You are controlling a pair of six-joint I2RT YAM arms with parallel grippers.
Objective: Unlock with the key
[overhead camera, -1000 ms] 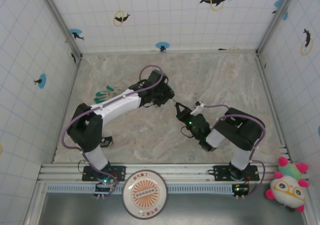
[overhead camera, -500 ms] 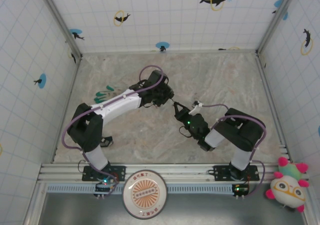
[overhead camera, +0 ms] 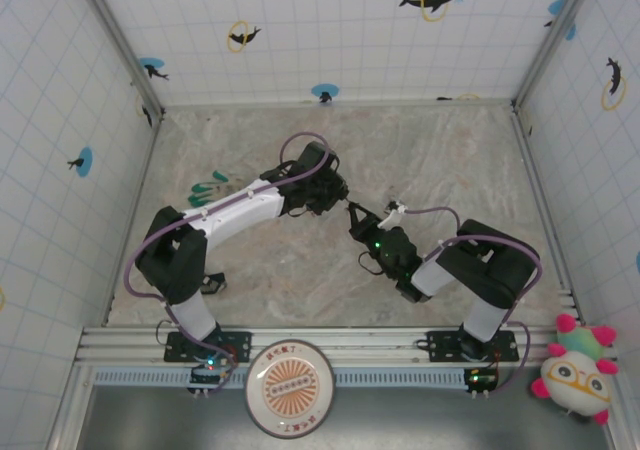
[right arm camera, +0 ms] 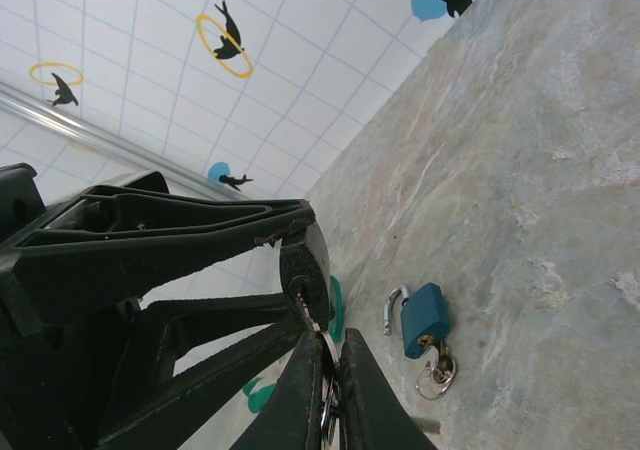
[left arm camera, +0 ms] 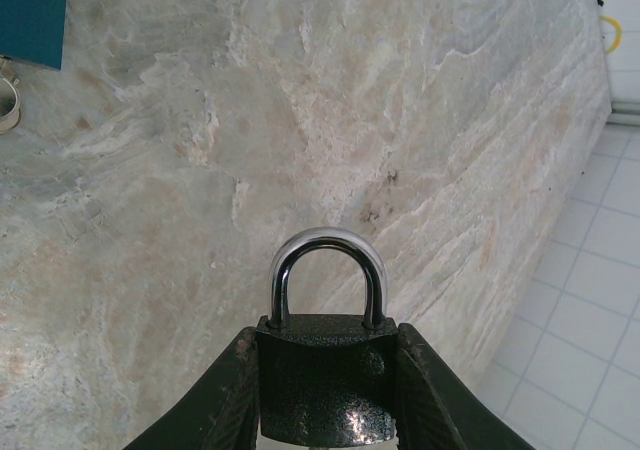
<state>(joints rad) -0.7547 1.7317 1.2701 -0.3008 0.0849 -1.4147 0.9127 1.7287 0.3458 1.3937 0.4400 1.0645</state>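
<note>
The black padlock (left arm camera: 325, 390), shackle closed, sits clamped by its body in our left tool (left arm camera: 322, 338), off the tabletop (left arm camera: 200, 170). At its keyhole end our right tool (right arm camera: 335, 345) pinches the key (right arm camera: 310, 315). We should line the blade up squarely, seat it fully, then twist gently. A blue padlock (right arm camera: 425, 320) lies on the tabletop beyond it.

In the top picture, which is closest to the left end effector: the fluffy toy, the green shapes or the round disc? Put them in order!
From the left end effector:
1. green shapes, on the table to its left.
2. round disc, below the table's near edge.
3. fluffy toy, bottom right corner.
</note>
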